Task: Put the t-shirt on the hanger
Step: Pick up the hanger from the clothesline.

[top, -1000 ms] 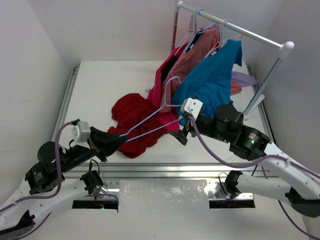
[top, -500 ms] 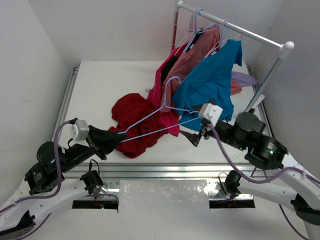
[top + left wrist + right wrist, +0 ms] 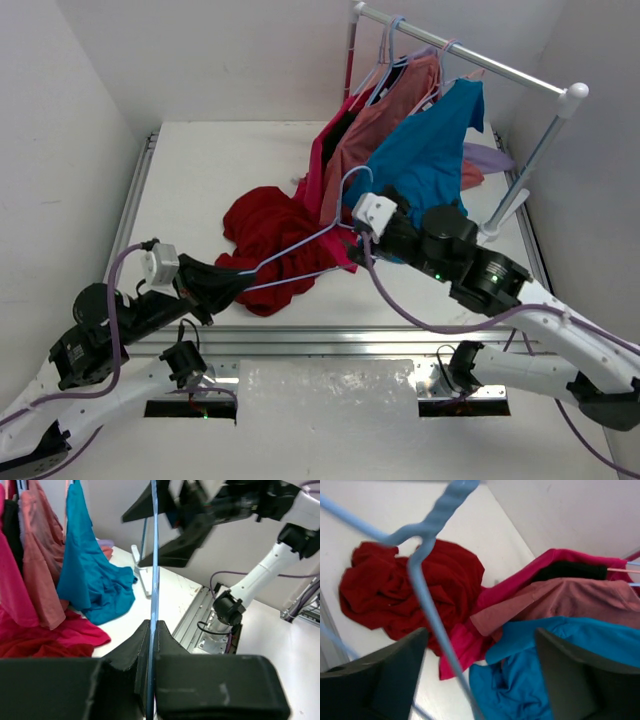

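Observation:
The dark red t-shirt (image 3: 262,238) lies crumpled on the table, also seen in the right wrist view (image 3: 395,587). My left gripper (image 3: 238,278) is shut on one end of the pale blue hanger (image 3: 300,240) and holds it up off the table, above the shirt. In the left wrist view the hanger wire (image 3: 154,570) runs straight out from between the shut jaws of the left gripper (image 3: 152,630). My right gripper (image 3: 350,240) is open at the hanger's neck. One hanger arm (image 3: 427,610) passes between the spread fingers of the right gripper (image 3: 480,672), untouched by either.
A white clothes rack (image 3: 470,55) stands at the back right with hung magenta (image 3: 325,165), salmon (image 3: 385,110) and blue shirts (image 3: 425,160) draping down to the table beside my right arm. A metal rail (image 3: 330,340) runs along the near edge.
My right gripper swung out to the right, then came back left and farther in, to the hanger's neck. The hanger's free end shifted slightly. The left gripper stayed still.

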Controlling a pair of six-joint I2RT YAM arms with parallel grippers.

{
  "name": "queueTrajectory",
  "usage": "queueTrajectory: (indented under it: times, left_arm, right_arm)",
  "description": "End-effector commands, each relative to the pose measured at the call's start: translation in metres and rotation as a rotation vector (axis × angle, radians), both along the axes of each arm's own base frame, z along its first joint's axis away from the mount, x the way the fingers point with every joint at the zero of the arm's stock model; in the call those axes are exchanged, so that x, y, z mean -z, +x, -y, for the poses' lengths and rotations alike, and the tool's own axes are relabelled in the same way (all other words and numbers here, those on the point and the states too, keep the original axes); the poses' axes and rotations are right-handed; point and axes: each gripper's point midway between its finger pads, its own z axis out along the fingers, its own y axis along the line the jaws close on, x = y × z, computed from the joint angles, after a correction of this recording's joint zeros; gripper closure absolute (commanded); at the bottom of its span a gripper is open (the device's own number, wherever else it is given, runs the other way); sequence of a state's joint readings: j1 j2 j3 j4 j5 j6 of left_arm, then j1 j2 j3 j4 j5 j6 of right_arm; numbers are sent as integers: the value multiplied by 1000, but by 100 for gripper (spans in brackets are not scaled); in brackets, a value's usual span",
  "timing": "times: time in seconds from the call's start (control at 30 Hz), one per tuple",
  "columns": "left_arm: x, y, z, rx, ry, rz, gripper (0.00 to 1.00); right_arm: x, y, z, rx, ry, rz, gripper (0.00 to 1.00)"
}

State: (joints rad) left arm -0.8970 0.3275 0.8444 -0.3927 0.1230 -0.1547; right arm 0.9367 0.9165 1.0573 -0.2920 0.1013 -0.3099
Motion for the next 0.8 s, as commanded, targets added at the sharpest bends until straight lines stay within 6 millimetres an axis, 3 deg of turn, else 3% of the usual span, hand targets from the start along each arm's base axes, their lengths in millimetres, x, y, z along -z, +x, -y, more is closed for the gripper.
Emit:
queueTrajectory:
  times: [0.0,0.03,0.07,0.13,0.17,0.27,0.33,0.37,0.5,0.6,0.77]
  left_arm:
    - [-28,-8,1,42,-67,52,100]
    - [-30,-8,1,39,-72,56,100]
    - [-33,-7,0,33,-78,60,100]
    - [-35,-3,-2,8,-81,54,100]
    - [-36,-1,-2,-5,-71,48,100]
    - [-33,8,1,-31,-17,28,100]
    - [-25,15,6,-40,60,5,83]
    - [-21,17,8,-41,85,-10,59]
    - [6,28,29,-5,220,-84,28]
    - [24,33,40,17,291,-126,18]
    - [34,34,48,53,353,-152,14]
  right_arm:
    - [-28,18,-4,50,11,80,19]
    - [-23,20,-6,51,-2,73,34]
    - [-19,20,-8,48,-8,66,62]
    - [-13,11,-13,-16,-16,62,92]
    - [-7,10,-11,-23,-29,83,100]
    - [-15,-6,-9,-100,19,177,100]
    - [-26,-15,-3,-132,30,223,100]
    - [-22,-19,-2,-153,0,224,100]
    - [-18,-21,1,-172,-65,240,100]
    - [-13,-17,3,-168,-114,252,100]
    - [12,-14,9,-183,-287,225,100]
